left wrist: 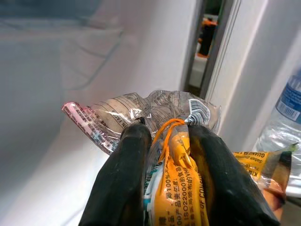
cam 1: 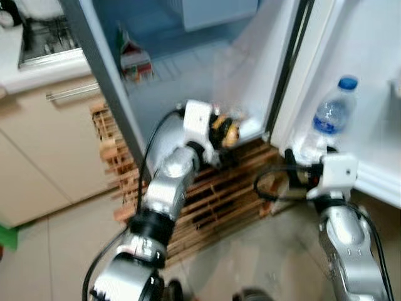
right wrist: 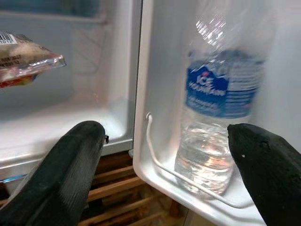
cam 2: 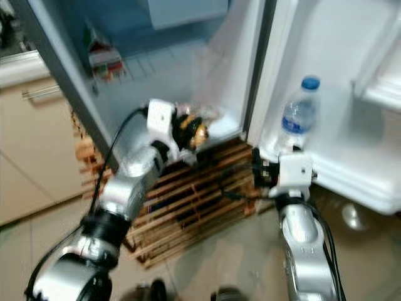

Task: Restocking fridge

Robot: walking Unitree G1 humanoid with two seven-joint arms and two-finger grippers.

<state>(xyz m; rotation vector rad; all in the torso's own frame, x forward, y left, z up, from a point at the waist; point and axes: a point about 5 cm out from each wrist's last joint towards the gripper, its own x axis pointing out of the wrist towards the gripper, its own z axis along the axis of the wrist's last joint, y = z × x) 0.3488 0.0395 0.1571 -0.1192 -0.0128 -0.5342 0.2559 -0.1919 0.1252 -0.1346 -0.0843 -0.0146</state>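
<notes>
The white fridge [cam 1: 250,69] stands open above a slatted wooden pallet [cam 1: 219,200]. At its door shelf, about two o'clock, a clear plastic water bottle [cam 1: 331,116] stands upright; the right gripper [right wrist: 164,155] gapes wide before it, grasping nothing. The left gripper [left wrist: 164,141] is clenched on a crinkly snack packet [left wrist: 174,155], pointing into the fridge.
</notes>
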